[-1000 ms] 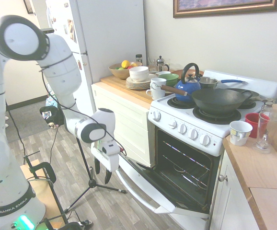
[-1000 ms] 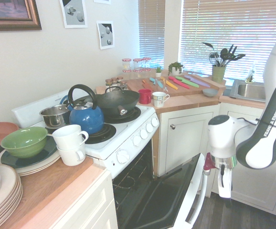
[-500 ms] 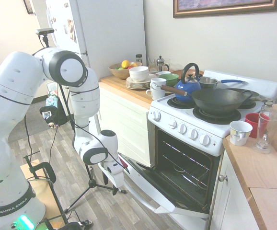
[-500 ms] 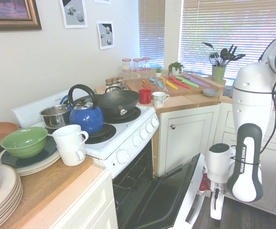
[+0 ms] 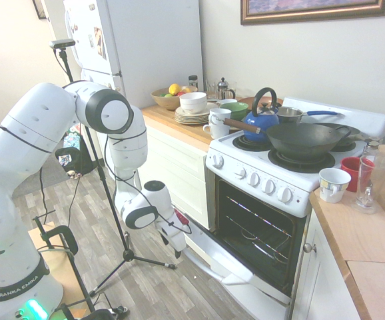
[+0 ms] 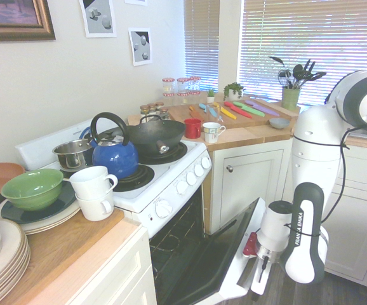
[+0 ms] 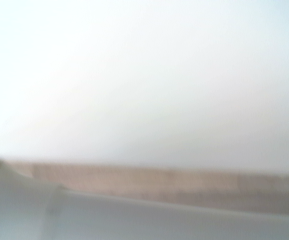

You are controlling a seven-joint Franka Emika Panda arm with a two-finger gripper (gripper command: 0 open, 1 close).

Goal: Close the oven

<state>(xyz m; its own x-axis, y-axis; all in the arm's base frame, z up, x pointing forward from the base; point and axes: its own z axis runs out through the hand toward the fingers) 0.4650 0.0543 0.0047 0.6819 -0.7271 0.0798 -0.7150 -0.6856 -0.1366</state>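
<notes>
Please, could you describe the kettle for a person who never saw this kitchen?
Find the white oven with the coil burners. On its top, beside the black wok, sits the kettle: the only blue-bodied vessel there.

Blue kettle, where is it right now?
In the second exterior view, the blue kettle sits on the stovetop, between the metal saucepan and the wok.
</notes>
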